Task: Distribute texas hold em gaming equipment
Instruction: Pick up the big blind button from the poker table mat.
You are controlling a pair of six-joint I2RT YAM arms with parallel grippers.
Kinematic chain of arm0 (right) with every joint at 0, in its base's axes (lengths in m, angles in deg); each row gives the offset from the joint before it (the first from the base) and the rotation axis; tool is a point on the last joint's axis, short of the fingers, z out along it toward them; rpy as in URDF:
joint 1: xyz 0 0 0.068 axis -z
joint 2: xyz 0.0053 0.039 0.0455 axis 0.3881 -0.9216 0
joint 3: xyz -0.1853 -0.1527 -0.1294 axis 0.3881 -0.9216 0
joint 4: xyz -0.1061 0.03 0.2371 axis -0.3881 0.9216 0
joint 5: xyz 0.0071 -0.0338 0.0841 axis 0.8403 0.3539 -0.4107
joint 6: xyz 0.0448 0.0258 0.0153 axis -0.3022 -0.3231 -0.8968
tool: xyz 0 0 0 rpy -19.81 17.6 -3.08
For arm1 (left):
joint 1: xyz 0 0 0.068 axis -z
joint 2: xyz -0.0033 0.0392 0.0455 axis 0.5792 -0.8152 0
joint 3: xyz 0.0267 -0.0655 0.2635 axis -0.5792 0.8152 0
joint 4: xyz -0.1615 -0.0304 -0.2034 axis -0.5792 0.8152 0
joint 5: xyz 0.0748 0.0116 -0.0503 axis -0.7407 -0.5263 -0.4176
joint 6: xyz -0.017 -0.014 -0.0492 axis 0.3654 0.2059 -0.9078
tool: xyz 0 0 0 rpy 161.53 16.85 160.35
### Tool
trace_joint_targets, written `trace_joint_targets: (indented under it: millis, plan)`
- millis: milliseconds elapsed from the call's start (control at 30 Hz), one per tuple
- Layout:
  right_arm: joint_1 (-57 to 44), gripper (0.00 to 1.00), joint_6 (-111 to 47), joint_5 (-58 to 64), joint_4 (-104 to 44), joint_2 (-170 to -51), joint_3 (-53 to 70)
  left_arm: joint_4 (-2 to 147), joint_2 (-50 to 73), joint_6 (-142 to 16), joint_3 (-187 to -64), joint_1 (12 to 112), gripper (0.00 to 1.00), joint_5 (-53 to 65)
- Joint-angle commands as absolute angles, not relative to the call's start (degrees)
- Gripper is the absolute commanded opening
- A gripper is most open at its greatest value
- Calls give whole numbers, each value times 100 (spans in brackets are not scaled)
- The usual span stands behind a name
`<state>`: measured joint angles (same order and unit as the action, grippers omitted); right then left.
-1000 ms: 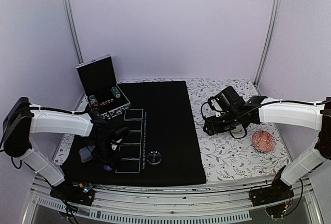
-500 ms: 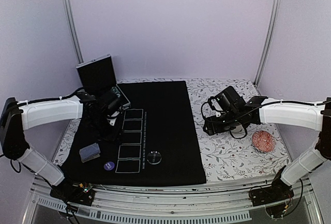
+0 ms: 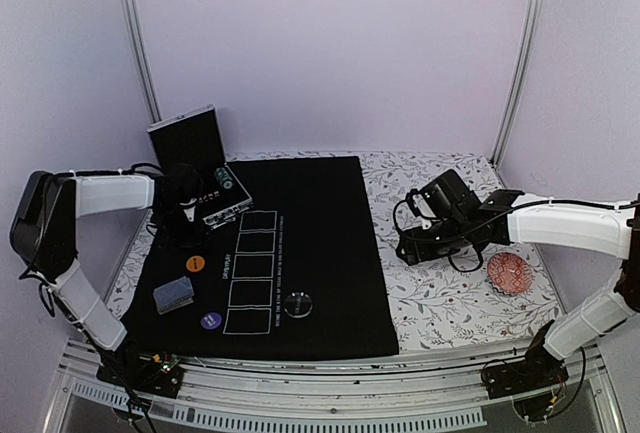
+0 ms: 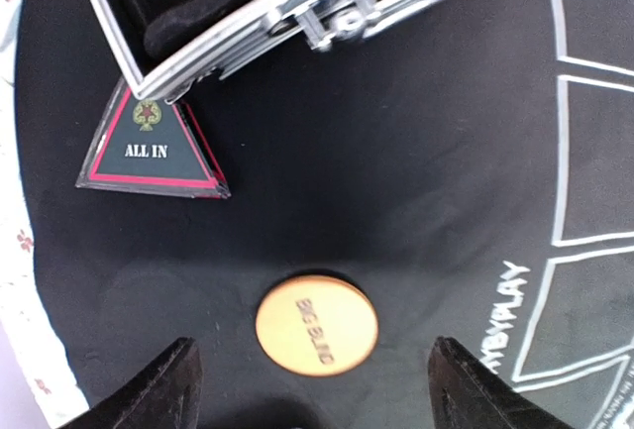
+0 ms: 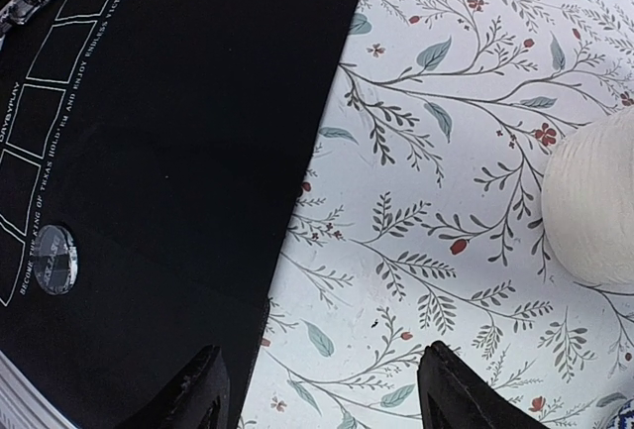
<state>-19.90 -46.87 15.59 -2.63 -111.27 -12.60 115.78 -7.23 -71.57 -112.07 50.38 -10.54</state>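
Note:
My left gripper (image 4: 315, 389) is open above the black mat (image 3: 310, 213), beside the open metal case (image 3: 200, 168). An orange "BIG BLIND" disc (image 4: 317, 322) lies flat on the mat just ahead of its fingertips, untouched. The red "ALL IN" triangle marker (image 4: 152, 147) lies by the case's corner. In the top view the orange disc (image 3: 196, 263), a deck of cards (image 3: 173, 295) and a purple disc lie on the mat's near left, and a clear disc lies right of the card outlines. Striped chips (image 3: 212, 193) sit in the case. My right gripper (image 5: 322, 394) hangs open and empty at the mat's right edge.
A cream cup (image 5: 594, 201) stands on the floral cloth (image 3: 450, 293) right of my right gripper. A small reddish patterned dish (image 3: 508, 273) sits near the right edge. White card outlines (image 3: 250, 273) are printed on the mat. Frame posts stand at the back corners.
My left gripper has moved from the mat's near left back toward the case and opened wider. The orange disc now shows on the mat. The right arm has barely moved.

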Motion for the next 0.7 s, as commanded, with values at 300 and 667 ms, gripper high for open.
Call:
trace_joint_targets:
  millis: [300,667]
  plan:
    - [-1987,67,-4651,1523,-398,-11007,-1389,11304,-1339,-6778,-10989,4812,71,-640]
    - [-1991,68,-4642,1524,-392,-10944,-1380,11270,-1463,-6703,-10887,4836,50,-53]
